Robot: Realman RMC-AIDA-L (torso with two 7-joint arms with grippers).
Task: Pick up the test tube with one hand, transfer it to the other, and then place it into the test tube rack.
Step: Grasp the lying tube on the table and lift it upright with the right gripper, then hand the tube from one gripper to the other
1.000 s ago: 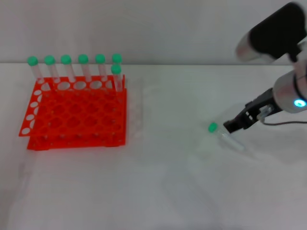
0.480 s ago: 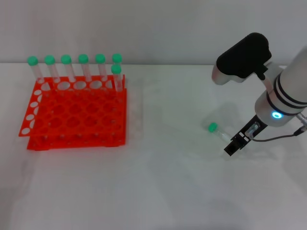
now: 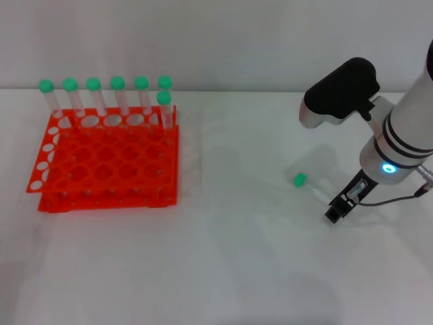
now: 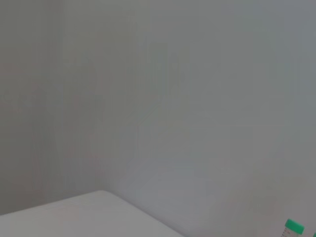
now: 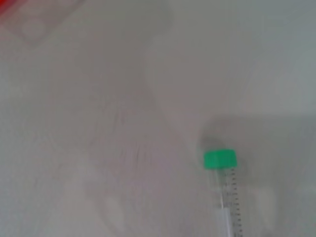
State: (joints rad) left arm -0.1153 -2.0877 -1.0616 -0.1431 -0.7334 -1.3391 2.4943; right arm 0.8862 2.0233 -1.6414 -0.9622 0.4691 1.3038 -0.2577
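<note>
The test tube [image 3: 306, 185] lies flat on the white table at the right, its green cap pointing toward the rack. It also shows in the right wrist view [image 5: 220, 160], cap up and clear marked body below. My right gripper [image 3: 337, 209], on the white arm with the cyan ring, is low over the table at the tube's bottom end. The tube rests on the table, not lifted. The orange-red test tube rack [image 3: 108, 162] stands at the left. My left gripper is out of view.
Several green-capped tubes [image 3: 117, 84] stand upright in the rack's back row. One of those caps [image 4: 294, 227] shows in the left wrist view, otherwise filled by the grey wall and a white table corner. A red rack corner [image 5: 10, 5] shows in the right wrist view.
My right arm has swung in and turned downward. Its gripper has moved from beside the tube's middle to the tube's bottom end, nearer me. The tube has stayed in place.
</note>
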